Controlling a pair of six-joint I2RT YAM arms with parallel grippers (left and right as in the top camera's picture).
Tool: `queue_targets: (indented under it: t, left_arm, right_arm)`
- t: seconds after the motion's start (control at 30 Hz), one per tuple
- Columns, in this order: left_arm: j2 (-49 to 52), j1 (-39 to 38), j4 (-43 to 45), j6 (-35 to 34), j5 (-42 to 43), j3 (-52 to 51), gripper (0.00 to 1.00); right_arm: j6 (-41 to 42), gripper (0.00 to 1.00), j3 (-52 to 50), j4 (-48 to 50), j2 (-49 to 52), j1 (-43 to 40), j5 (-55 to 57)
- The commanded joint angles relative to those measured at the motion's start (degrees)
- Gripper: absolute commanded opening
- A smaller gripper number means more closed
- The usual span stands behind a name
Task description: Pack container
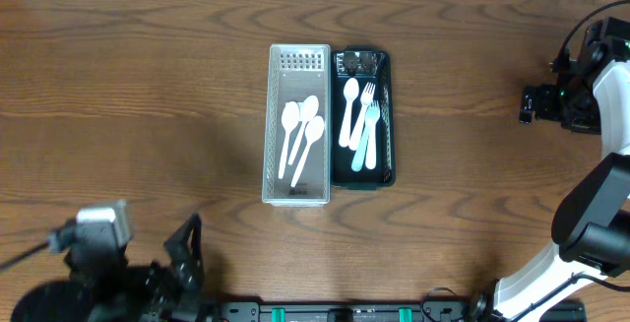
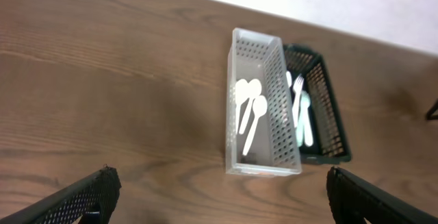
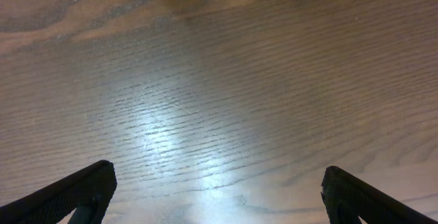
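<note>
1. Brown wood-grain tabletop (image 1: pixel 118 86) beneath everything.
2. Near its middle, the landmark: a clear perforated plastic rectangular basket (image 1: pixel 268 135), long sides running away from the robot.
3. Inside the clear basket, lying flat: three white plastic spoons (image 1: pixel 300 133), bowls toward the far end, handles toward the near end, partly overlapping.
4. Touching the clear basket's right long wall and parallel to it: a dark green perforated plastic rectangular basket (image 1: pixel 392 135), set slightly farther from the robot.
5. Inside that dark green basket, all laid lengthwise: a single white plastic spoon (image 1: pixel 349 105), a white plastic fork (image 1: pixel 367 94) and pale blue plastic cutlery (image 1: pixel 368 137), whose exact kind cannot be told.
6. At the dark basket's far end, level with the clear basket's far wall: a dark glossy item (image 1: pixel 359 63), too small to identify.
7. Well apart from the clear basket, off toward its near left: the left gripper (image 2: pixel 220 176), black fingers (image 2: pixel 75 198) spread wide, pinching nothing. Clear basket framed between them in the left wrist view.
8. Far to the right of the clear basket, beyond the dark green one: the right gripper (image 3: pixel 215 171), likewise spread wide, with only bare tabletop between the fingers.
</note>
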Motion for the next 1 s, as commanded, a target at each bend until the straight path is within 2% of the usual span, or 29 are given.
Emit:
queue_targets:
  t: [0.0,0.17,0.47,0.6,0.7,0.8,0.97]
  left_arm:
    - [-5.27,0.24,-0.35,-4.26,-0.04,0.20,0.98]
    - [-10.95,0.24,-1.16,-9.07,-0.04,0.20,0.98]
    - [-12.39,0.24,-7.61,-9.05,-0.04,0.20,0.98]
    - [-12.39,0.24,-7.76,-9.01,-0.07,0.20,0.98]
    - [-12.39,0.24,-7.54,-6.45,-0.09,-0.39,0.98]
    - [-12.39,0.24,-6.12,0.68,-0.09,-2.56,0.98]
    - [-12.39,0.24,0.83,6.67,-0.09,-7.96,0.98]
  right_arm:
    - [-0.66,0.99,-0.04,-0.04,-0.11,-0.24,-0.22]
    - [-0.66,0.99,-0.04,-0.04,-0.11,-0.24,-0.20]
    - [-0.66,0.99,-0.04,-0.04,-0.11,-0.24,-0.20]
    - [-0.66,0.99,-0.04,-0.02,-0.11,-0.24,-0.22]
    - [-0.66,0.99,-0.04,-0.04,-0.11,-0.24,-0.20]
    - [-0.63,0.99,-0.04,-0.04,-0.11,-0.24,-0.20]
    - [-0.63,0.99,-0.04,-0.02,-0.11,-0.24,-0.20]
